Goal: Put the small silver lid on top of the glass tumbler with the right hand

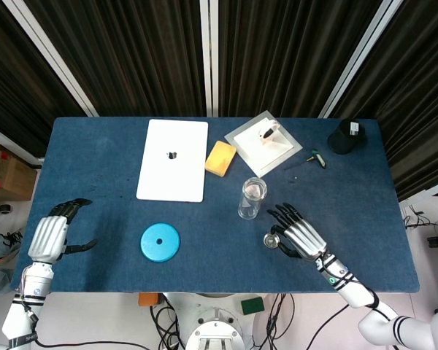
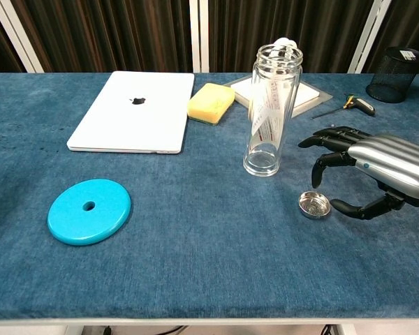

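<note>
The small silver lid (image 2: 314, 205) (image 1: 271, 240) lies flat on the blue table cloth, just right of and nearer than the glass tumbler (image 2: 271, 112) (image 1: 252, 198). The tumbler stands upright and uncovered near the table's middle. My right hand (image 2: 372, 172) (image 1: 298, 232) hovers right beside the lid, fingers spread and curved around it, holding nothing; its thumb sits close to the lid's near side. My left hand (image 1: 57, 230) hovers over the table's left edge, fingers apart and empty, seen only in the head view.
A closed white laptop (image 2: 135, 110) and a yellow sponge (image 2: 211, 102) lie behind the tumbler. A blue disc (image 2: 89, 210) sits at front left. A white tray (image 1: 264, 141), a small tool (image 2: 349, 105) and a black mesh cup (image 2: 394, 65) are at the back right.
</note>
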Motion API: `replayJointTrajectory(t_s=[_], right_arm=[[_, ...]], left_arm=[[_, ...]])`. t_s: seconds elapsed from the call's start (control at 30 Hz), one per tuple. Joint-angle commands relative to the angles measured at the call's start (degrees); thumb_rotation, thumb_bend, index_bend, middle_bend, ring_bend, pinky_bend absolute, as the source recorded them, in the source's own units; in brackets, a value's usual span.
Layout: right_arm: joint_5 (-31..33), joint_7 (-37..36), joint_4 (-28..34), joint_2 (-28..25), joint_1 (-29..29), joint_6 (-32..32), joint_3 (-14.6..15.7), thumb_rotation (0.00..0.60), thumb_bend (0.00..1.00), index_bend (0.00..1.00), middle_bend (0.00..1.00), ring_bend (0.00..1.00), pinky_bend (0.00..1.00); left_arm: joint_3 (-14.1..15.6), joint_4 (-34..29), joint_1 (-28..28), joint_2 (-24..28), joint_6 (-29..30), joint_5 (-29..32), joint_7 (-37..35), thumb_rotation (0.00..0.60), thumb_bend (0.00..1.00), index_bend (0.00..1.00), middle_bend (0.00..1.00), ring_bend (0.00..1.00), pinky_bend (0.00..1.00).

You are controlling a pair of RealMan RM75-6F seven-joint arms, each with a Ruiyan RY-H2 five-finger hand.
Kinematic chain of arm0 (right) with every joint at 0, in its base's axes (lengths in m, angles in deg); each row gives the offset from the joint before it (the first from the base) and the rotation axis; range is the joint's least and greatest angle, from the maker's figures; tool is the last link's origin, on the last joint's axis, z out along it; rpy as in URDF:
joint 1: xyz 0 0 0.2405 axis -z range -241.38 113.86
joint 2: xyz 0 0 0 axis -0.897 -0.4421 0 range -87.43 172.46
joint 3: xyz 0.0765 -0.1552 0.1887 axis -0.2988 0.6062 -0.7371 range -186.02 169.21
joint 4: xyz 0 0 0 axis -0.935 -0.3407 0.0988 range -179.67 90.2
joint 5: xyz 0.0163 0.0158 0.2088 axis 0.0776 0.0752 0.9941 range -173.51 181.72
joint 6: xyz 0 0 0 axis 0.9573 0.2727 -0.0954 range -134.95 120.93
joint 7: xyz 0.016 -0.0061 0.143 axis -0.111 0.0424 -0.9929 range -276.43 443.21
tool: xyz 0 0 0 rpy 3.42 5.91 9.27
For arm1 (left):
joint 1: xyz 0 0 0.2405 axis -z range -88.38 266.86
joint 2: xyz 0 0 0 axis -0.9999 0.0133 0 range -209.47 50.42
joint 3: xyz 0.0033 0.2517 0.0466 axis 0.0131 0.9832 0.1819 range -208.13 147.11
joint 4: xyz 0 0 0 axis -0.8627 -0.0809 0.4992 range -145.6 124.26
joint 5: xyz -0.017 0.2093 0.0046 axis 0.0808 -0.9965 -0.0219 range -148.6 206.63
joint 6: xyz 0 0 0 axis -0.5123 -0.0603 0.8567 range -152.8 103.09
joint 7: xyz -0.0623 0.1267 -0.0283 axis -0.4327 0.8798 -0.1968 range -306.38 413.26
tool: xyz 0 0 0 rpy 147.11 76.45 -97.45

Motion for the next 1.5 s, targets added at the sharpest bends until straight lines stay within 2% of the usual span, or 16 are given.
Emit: replayJointTrajectory(t_s=[0.03,0.5,1.5], right_arm=[[0.1,0.03,-0.17,0.18,-0.09,-0.11,0.1,0.6,0.39,0.44,0.08,0.0,0.0],[0.46,-0.18,-0.91,0.89,-0.48,-0.2,0.69,0.6,0.43,0.49,0.08,0.0,0.0],[0.88,-0.04,-1.42,1.35,-0.52,0.53,1.19,0.6,0.44,0.58,0.09,0.0,0.0]], left_arm=[[-0.01,0.01,-0.06,0.03,0.02,-0.13,-0.3,0.6,0.03,0.22,0.22,0.19,0.21],[0.02,0.6,-0.29,-0.03,-0.31,-0.43,-1.45,0.6,0.03,0.22,0.22,0.19,0.21],[0.09,1.67,-0.51,-0.5,-1.01,-0.52,-2.42,0.6,0.03,0.22,0.22,0.19,0.21]])
